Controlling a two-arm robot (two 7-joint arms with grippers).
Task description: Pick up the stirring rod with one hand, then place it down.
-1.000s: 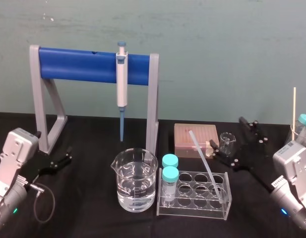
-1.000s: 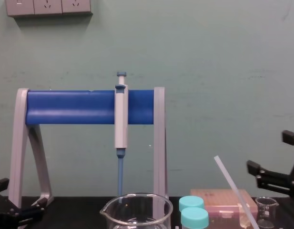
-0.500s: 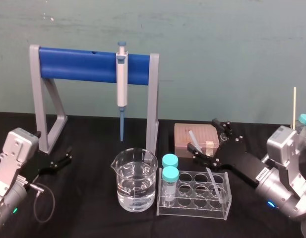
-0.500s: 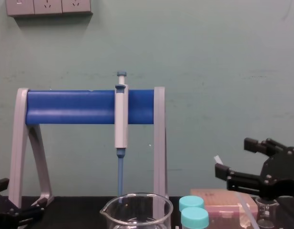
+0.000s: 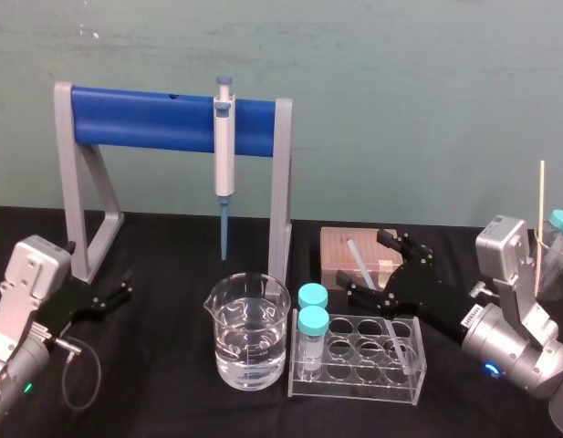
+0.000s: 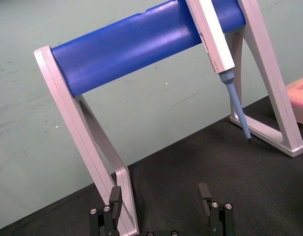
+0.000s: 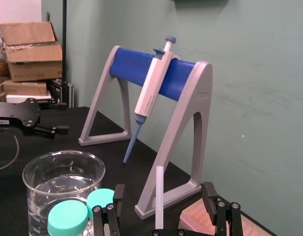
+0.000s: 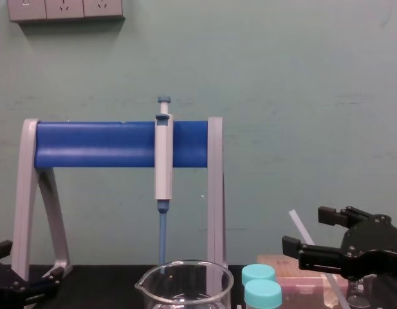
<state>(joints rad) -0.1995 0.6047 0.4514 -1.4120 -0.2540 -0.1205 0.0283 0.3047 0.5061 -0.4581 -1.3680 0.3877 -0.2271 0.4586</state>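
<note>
The stirring rod (image 5: pixel 358 258) is a thin translucent white rod. It leans in the clear test tube rack (image 5: pixel 356 382), with its top tilted back over the pink box. My right gripper (image 5: pixel 369 266) is open around the rod's upper part, one black finger on each side. In the right wrist view the rod (image 7: pixel 159 199) stands between the fingers (image 7: pixel 118 195) with a gap on both sides. The chest view shows the right gripper (image 8: pixel 306 229) beside the rod's tip (image 8: pixel 297 223). My left gripper (image 5: pixel 119 289) rests open on the table at the far left, also seen as the left gripper (image 6: pixel 160 194).
A grey-and-blue stand (image 5: pixel 158 120) holds a pipette (image 5: pixel 224 155) behind a water-filled beaker (image 5: pixel 247 330). Two teal-capped vials (image 5: pixel 312 327) sit in the rack. A pink box (image 5: pixel 340 250) lies behind it. A jar with a wooden stick (image 5: pixel 540 210) stands at the far right.
My right arm has swung left from the table's right side, and its open fingers now straddle the rod's upper part. The rod and the left arm have not moved.
</note>
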